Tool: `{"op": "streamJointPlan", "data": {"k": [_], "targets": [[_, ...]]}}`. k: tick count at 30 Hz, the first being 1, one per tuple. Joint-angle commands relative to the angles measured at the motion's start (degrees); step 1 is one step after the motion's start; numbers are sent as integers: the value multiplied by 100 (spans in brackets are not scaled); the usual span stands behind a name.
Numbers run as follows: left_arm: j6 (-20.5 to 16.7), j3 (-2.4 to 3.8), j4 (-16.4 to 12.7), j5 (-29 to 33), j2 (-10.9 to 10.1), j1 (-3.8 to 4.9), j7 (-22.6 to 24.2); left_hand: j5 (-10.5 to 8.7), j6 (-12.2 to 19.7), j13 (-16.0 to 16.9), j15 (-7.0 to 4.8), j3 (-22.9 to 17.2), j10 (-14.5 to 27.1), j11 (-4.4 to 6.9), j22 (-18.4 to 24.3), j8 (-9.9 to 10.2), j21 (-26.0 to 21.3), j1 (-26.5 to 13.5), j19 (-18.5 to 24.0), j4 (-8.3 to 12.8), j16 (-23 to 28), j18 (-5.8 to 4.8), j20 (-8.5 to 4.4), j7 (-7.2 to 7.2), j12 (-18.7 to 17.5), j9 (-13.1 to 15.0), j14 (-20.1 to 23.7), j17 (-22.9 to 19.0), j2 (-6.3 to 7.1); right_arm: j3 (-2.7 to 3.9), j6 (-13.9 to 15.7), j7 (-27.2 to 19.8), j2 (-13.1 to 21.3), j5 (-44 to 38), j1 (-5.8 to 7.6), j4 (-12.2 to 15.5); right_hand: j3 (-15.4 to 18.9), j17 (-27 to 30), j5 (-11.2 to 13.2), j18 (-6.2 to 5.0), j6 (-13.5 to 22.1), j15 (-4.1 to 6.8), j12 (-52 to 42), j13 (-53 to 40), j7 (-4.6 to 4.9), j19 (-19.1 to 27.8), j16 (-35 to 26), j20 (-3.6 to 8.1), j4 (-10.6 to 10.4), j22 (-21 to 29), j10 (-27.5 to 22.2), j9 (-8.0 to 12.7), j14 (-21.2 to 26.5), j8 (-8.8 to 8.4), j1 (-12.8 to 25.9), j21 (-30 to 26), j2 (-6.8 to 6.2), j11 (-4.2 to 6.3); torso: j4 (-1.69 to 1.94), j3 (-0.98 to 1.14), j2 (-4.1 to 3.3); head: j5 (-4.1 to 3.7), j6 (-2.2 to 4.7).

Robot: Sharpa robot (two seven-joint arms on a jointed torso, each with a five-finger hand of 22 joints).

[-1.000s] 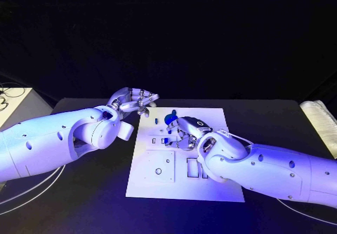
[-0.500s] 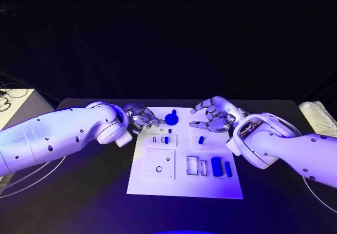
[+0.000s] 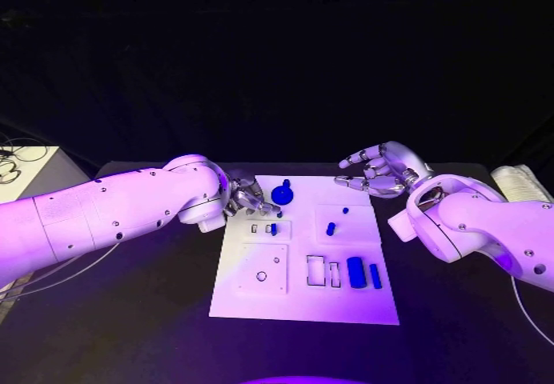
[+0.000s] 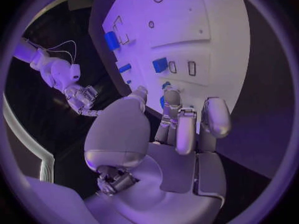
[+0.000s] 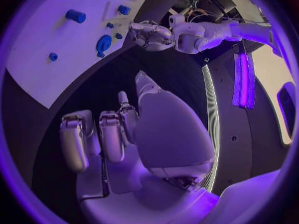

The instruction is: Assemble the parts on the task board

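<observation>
The white task board (image 3: 303,300) lies in the middle of the black table. A large blue knob-shaped part (image 3: 283,192) stands near its far edge. Smaller blue parts (image 3: 331,229) sit mid-board, and two blue blocks (image 3: 355,272) stand toward the right. My left hand (image 3: 248,198) is low at the board's far left corner, fingertips just beside the knob part, with nothing plainly held. In the left wrist view that hand (image 4: 177,129) reaches toward the board (image 4: 206,45). My right hand (image 3: 375,170) hovers off the far right corner, fingers apart and empty, as the right wrist view (image 5: 118,134) also shows.
A pale rolled cloth (image 3: 525,188) lies at the table's right edge. A white box (image 3: 23,172) with cables stands off the table's left side. Both white forearms flank the board on either side.
My right hand has lifted off the board's middle and drawn back to the far right, uncovering the small parts there. My left hand has come down to the board's far left corner.
</observation>
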State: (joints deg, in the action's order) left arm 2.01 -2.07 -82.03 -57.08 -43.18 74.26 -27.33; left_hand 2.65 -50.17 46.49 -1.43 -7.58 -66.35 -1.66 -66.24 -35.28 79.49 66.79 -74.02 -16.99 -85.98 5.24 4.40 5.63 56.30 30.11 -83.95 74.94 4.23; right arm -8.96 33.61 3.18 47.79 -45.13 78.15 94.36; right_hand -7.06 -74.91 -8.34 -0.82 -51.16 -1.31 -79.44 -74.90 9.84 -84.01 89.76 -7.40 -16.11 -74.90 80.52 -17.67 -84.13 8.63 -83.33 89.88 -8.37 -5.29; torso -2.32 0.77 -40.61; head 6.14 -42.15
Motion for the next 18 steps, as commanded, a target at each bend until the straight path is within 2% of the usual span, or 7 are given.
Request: {"op": "streamJointPlan", "data": {"k": [1, 8, 12, 18], "targets": [[463, -13, 63, -326, 111, 48, -192, 18, 34, 29, -26, 43, 36, -1, -18, 19, 37, -73, -26, 8, -15, -35, 10, 14, 3, 12, -321, 854, -16, 2, 101, -104, 1, 300, 13, -39, -15, -1509, -21, 70, -2, 41, 30, -459, 3, -574, 24, 50, -19, -1480, -23, -4, -587, 36, 52, -30, 23, 23, 15, -9, -2, -27, -28], [797, -65, 184, -419, 296, 123, -230, 18, 34, 41, -24, 62, 46, -3, -49, 18, 51, -163, -40, 6, -26, -40, 14, 14, 8, 52, -329, 877, -58, 2, 81, -42, 2, 286, 25, -85, -15, -1509, -27, 68, 4, 41, 41, -448, 4, -569, 24, 51, -20, -1473, -34, -3, -587, 36, 56, -40, 23, 23, 16, -8, 4, -15, -61], [983, -136, 241, -434, 381, 162, -250, 17, 43, 24, -22, 66, 68, -5, -37, 23, 45, -198, -28, 7, -20, -37, 17, 16, -9, 68, -324, 870, -84, 2, 57, -11, 2, 268, 29, -98, -15, -1509, -37, 66, 18, 41, 42, -447, 6, -565, 24, 51, -22, -1469, -36, -1, -587, 34, 66, -45, 23, 21, 12, -12, 4, -14, -79], [1111, -189, 306, -451, 456, 186, -266, 19, 56, -6, -17, 64, 105, -10, -26, 30, 39, -218, -15, 11, -15, -35, 20, 21, -40, 85, -319, 865, -113, 2, 41, 11, -2, 251, 30, -125, -16, -1509, -41, 65, 22, 40, 38, -451, 7, -563, 24, 52, -24, -1466, -33, 0, -587, 34, 71, -49, 26, 21, 4, -10, 2, -18, -70]]}}
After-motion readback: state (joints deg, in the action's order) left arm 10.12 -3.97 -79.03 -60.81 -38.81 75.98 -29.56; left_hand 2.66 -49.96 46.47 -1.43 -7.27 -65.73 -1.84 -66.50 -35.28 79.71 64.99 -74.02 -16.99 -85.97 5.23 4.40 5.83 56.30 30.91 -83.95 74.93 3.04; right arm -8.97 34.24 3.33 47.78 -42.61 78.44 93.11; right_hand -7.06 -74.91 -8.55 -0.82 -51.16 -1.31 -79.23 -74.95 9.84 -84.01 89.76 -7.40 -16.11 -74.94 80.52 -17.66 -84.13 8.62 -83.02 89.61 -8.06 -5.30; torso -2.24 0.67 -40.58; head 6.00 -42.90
